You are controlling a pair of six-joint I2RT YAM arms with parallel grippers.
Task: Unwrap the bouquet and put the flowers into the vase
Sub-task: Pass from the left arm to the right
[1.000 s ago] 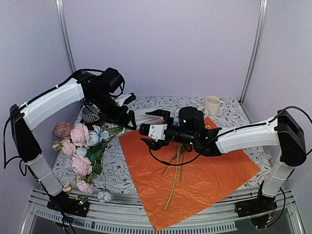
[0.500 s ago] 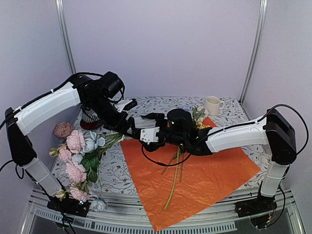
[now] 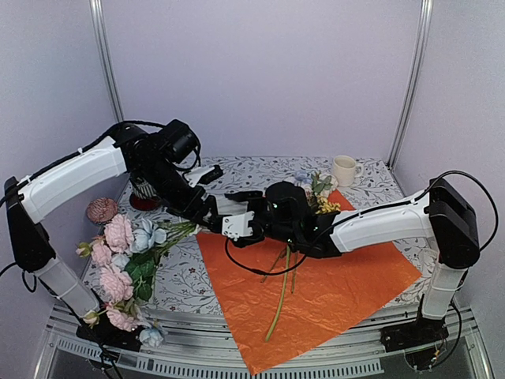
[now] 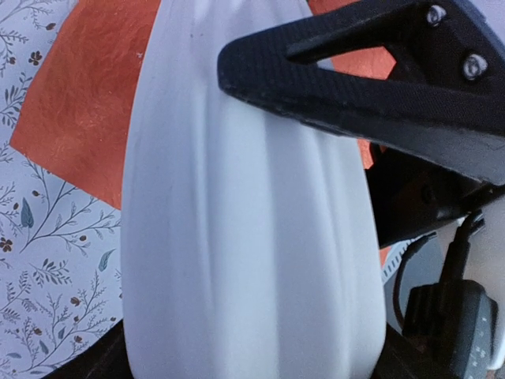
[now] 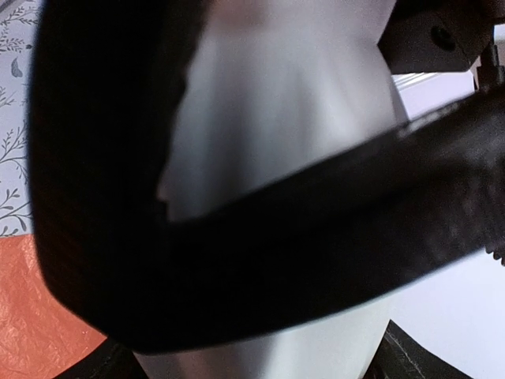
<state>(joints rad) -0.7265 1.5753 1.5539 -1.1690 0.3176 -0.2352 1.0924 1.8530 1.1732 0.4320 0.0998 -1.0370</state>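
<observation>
Vase (image 4: 245,237): white ceramic, matt, with shallow ribs running lengthwise. In the left wrist view its long axis runs top to bottom of the frame, narrow at the top and swelling toward the bottom. Rim and neck not visible. In the overhead view it sits left of centre, almost wholly hidden between the two grippers.

Left gripper (image 3: 202,212): jaws wide, clamped across the vase's body.

Right gripper (image 3: 227,212): reaches in from the right and straddles the same vase. One black textured finger (image 4: 355,71) lies across the vase's upper right. Cannot tell whether it presses or only brackets.

Flowers (image 3: 126,253): pink and pale blue fabric blooms with green leaves, at lower left. Thin stems slant up and right toward the grippers; their far ends are hidden there.

Orange paper (image 3: 347,292): crinkled, spread flat on the patterned table (image 3: 189,284), centre to lower right. Loose green stems (image 3: 282,296) lie on it, running roughly top to bottom.

Cream mug (image 3: 344,170) at upper right. Striped cup (image 3: 145,187) behind the left arm.
</observation>
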